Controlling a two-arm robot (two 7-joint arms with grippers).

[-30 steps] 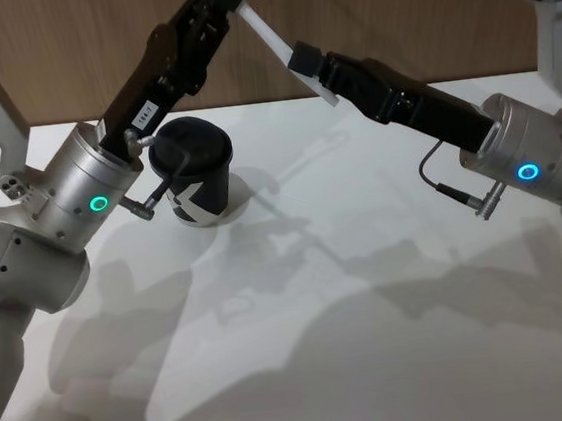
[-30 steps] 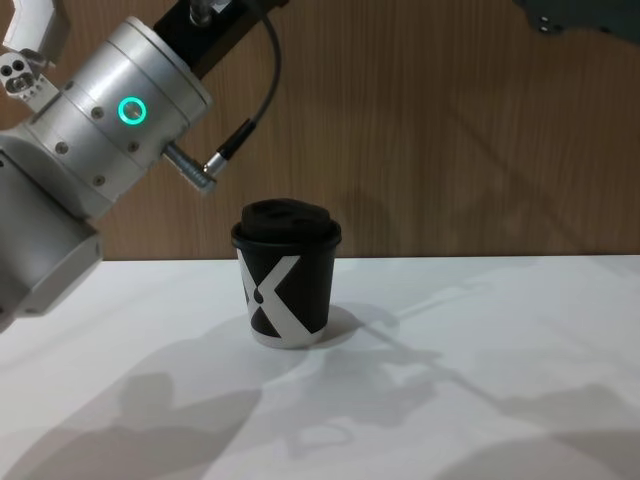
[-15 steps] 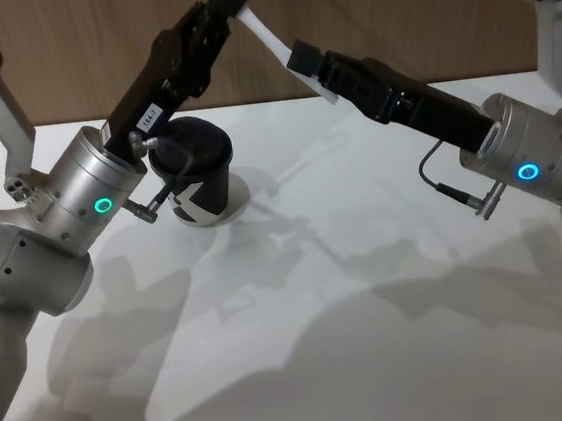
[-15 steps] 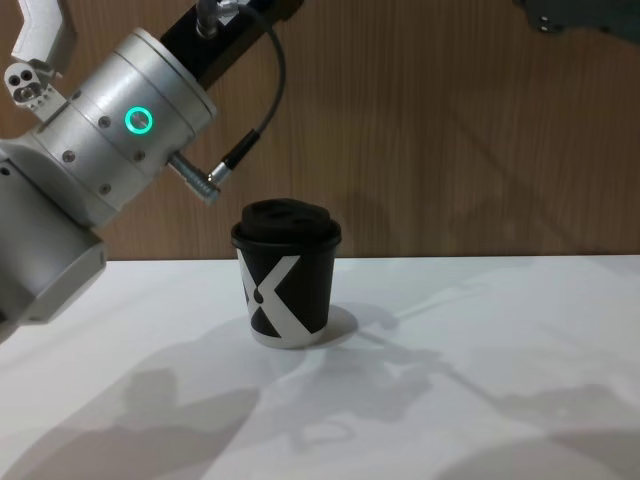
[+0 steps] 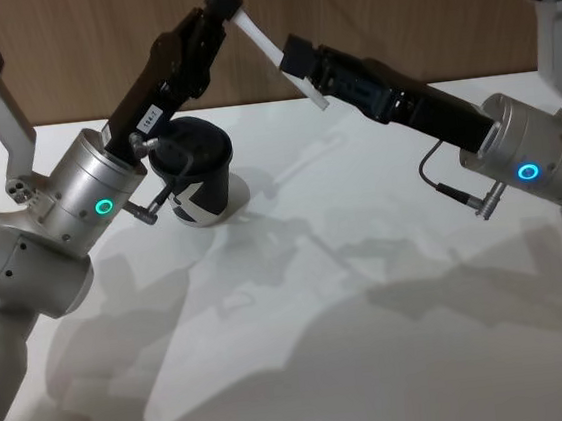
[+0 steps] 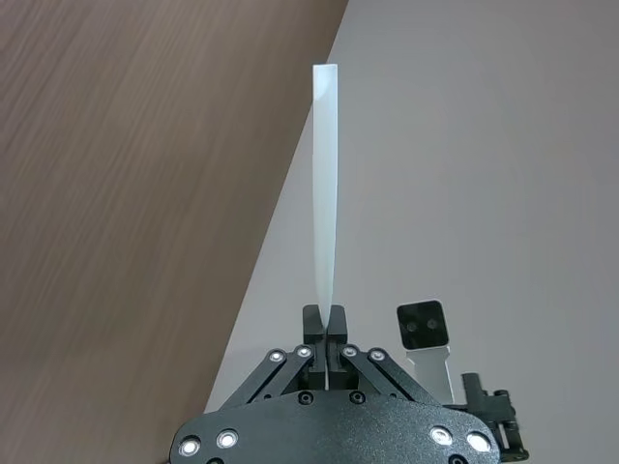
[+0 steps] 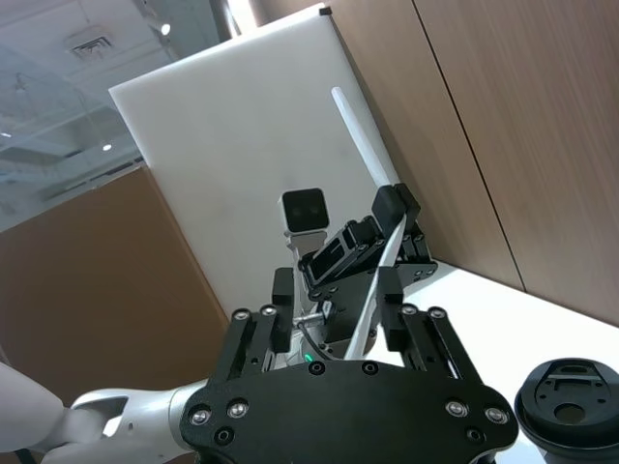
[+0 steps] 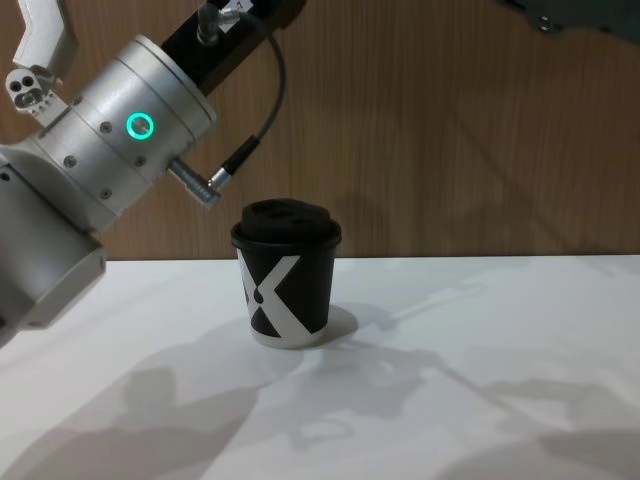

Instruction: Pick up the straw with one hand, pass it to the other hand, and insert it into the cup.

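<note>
Left tool (image 5: pixel 222 0), raised high over the desk (image 5: pixel 372 311), is clenching the white straw (image 5: pixel 261 40) around its middle. Beneath that arm, the black lidded cup (image 5: pixel 197 174) is standing upright on the desk. Slanting down to the right, the straw is passing between the spread fingers (image 7: pixel 392 319) of the right tool (image 5: pixel 295 58), which is hanging released around its lower part.

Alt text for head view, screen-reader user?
The left gripper, shut on a slanting white straw around its middle, faces the right gripper, whose tip is at the straw's lower end. A lidded black cup stands on the white table, left of centre.
</note>
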